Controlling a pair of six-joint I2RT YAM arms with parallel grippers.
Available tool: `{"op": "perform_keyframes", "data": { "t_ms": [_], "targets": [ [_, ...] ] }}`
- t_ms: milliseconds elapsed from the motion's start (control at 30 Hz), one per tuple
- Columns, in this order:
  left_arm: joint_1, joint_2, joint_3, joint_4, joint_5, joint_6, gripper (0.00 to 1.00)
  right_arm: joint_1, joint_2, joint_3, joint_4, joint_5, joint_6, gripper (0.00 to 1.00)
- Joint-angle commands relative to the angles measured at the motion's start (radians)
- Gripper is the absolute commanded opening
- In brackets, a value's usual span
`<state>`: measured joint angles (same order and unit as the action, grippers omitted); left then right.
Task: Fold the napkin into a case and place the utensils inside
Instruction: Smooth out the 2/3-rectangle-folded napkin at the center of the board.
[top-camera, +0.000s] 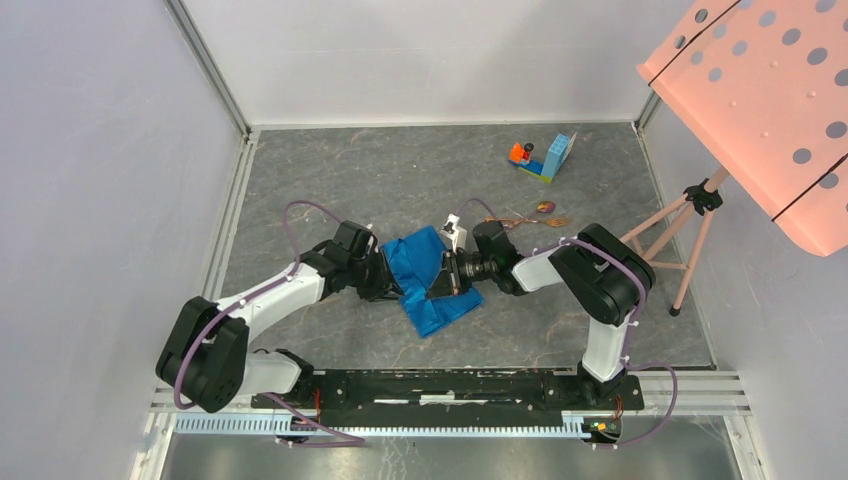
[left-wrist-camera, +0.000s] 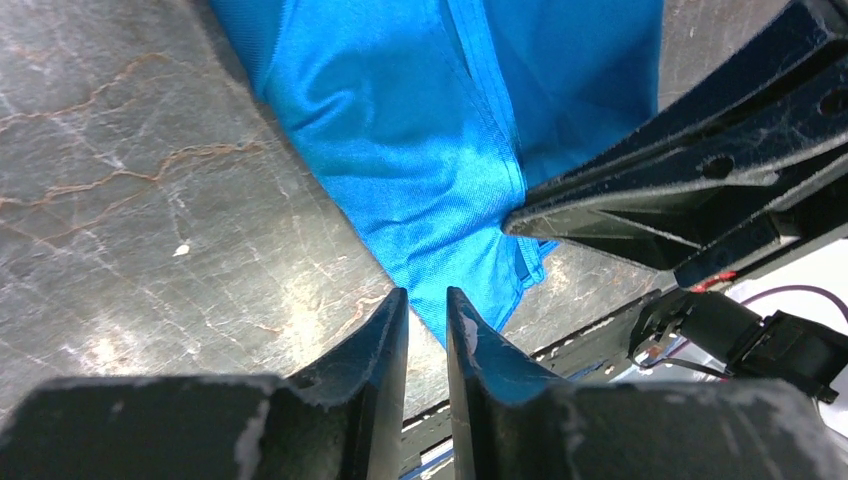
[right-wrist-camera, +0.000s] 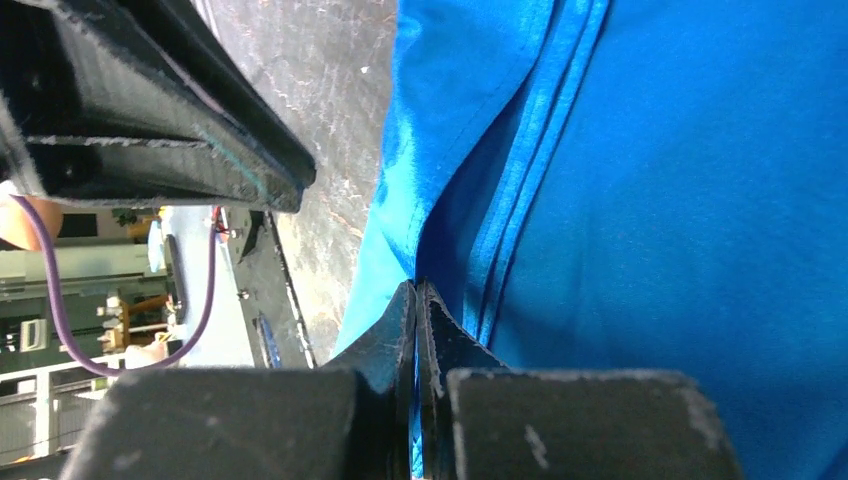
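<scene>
The bright blue napkin (top-camera: 418, 258) lies rumpled and partly folded on the grey table between my two grippers. My right gripper (top-camera: 448, 272) comes in from the right and is shut on a fold of the napkin (right-wrist-camera: 680, 200); a strip of blue shows between its jaws (right-wrist-camera: 416, 283). My left gripper (top-camera: 390, 280) sits at the cloth's left side. Its jaws (left-wrist-camera: 427, 292) stand slightly apart with nothing between them, just short of a corner of the napkin (left-wrist-camera: 420, 130). The copper-gold utensils (top-camera: 538, 214) lie on the table behind the right arm.
An orange-and-blue toy block piece (top-camera: 545, 157) stands at the back right. A pink perforated board (top-camera: 770, 90) on a tripod (top-camera: 690, 235) overhangs the right side. White walls close in the table, and a black rail (top-camera: 450, 385) runs along its near edge.
</scene>
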<state>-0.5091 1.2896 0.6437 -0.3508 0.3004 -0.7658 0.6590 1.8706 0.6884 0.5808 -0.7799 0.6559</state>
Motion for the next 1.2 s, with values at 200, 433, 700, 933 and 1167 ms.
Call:
{"op": "perform_keyframes", "data": {
  "t_ms": [200,433,700,933,1167],
  "targets": [
    [-0.021,0.052,-0.005,0.082,0.037,-0.029,0.28,-0.013,-0.035,0.073,-0.181,0.072,-0.150,0.00],
    [-0.013,0.115,0.053,0.115,-0.004,-0.047,0.28,-0.012,-0.044,0.089,-0.226,0.112,-0.183,0.00],
    [0.064,0.252,0.173,0.160,-0.019,-0.049,0.24,-0.011,-0.042,0.094,-0.225,0.116,-0.184,0.02],
    [0.082,0.425,0.298,0.133,-0.064,0.002,0.22,-0.011,-0.047,0.094,-0.222,0.113,-0.186,0.02],
    [0.104,0.507,0.311,0.163,-0.082,0.010,0.21,-0.006,-0.110,0.112,-0.370,0.221,-0.278,0.03]
  ]
}}
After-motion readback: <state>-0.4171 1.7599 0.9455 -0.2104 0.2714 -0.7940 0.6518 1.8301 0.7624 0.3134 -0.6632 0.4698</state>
